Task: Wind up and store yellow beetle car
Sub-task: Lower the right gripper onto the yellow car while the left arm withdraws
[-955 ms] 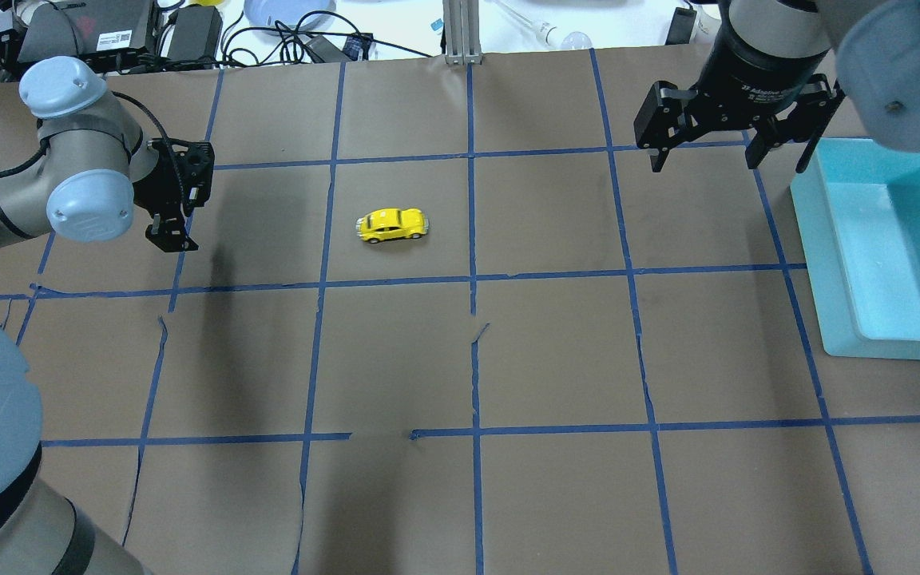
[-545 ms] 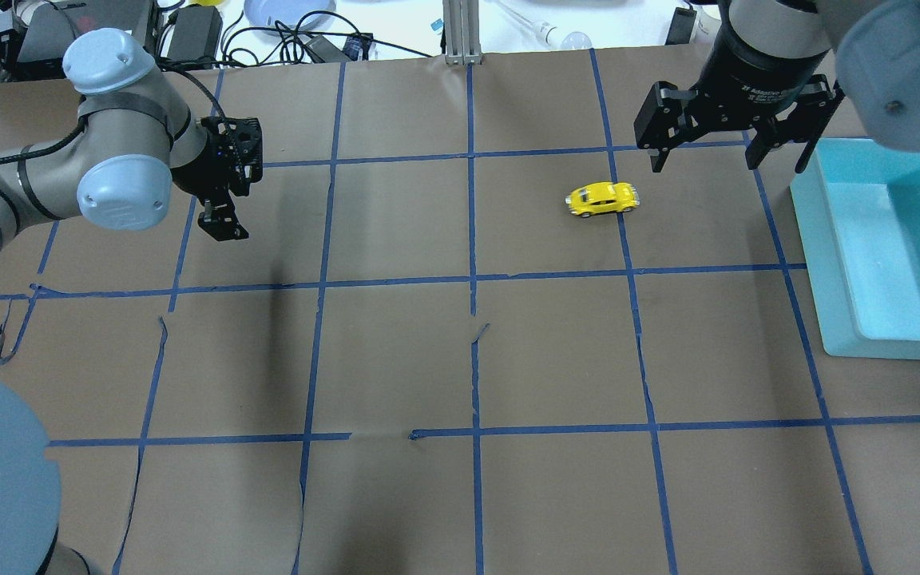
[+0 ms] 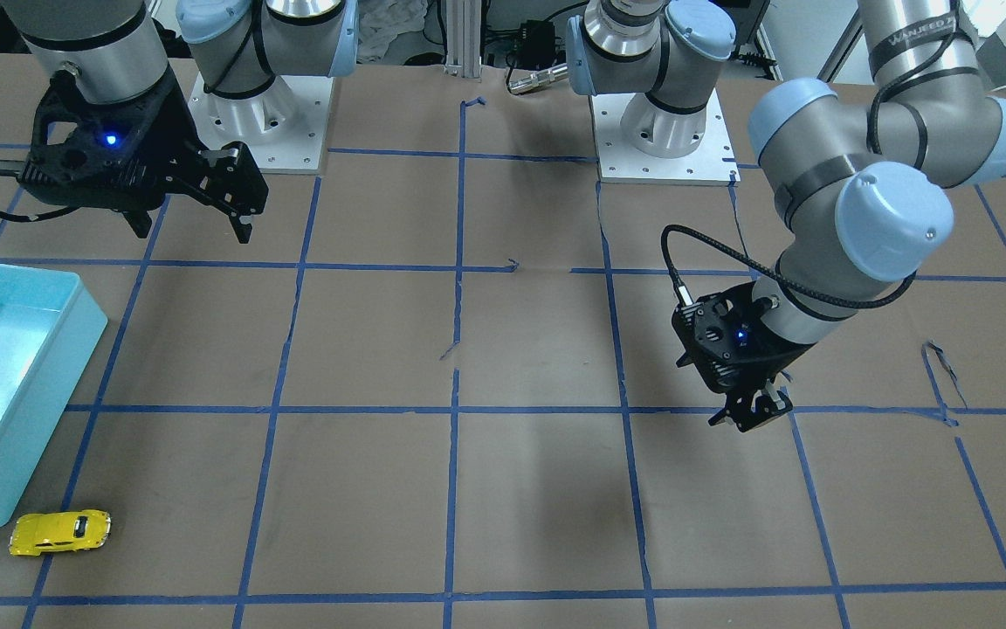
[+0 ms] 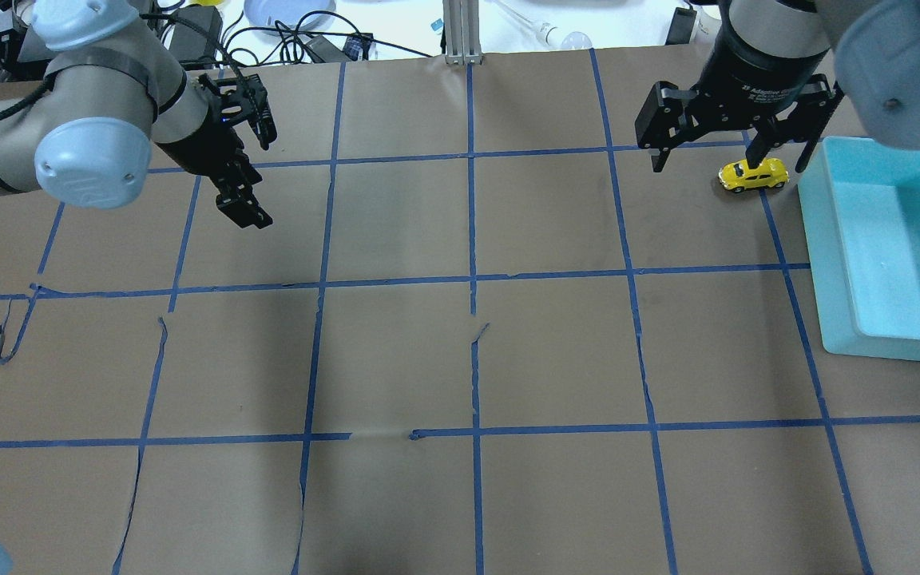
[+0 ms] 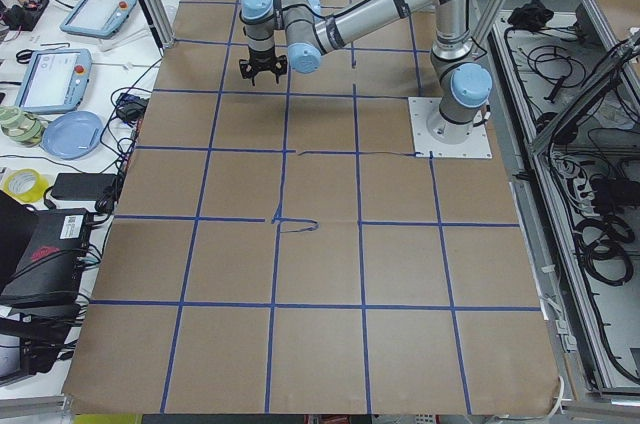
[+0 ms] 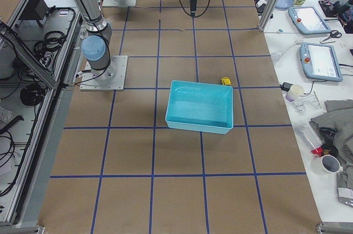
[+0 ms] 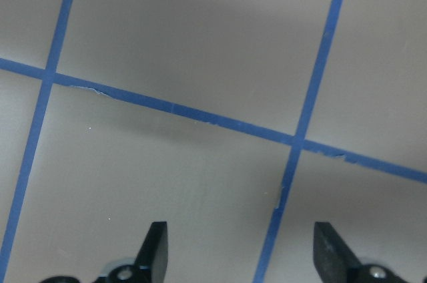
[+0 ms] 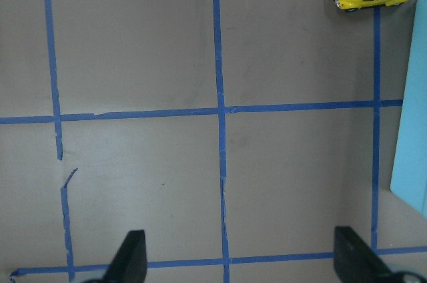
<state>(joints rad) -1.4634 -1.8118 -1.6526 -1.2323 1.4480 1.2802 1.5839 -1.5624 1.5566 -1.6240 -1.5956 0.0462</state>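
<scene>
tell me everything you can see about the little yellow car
The yellow beetle car is a tiny glossy bright-yellow toy with a rounded body, dark windows and small black wheels; the shell looks hard and shiny. It stands upright on its wheels on the brown paper table, across a blue tape line, right beside the outer wall of the teal bin, not in it; whether it touches the bin is unclear. The open right gripper is clear of it; nothing holds it.

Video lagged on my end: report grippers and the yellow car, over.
Left gripper open, empty. Right gripper open, empty. Tiny glossy yellow beetle toy car beside light-blue plastic bin, not inside. Nothing blocking it.
</scene>
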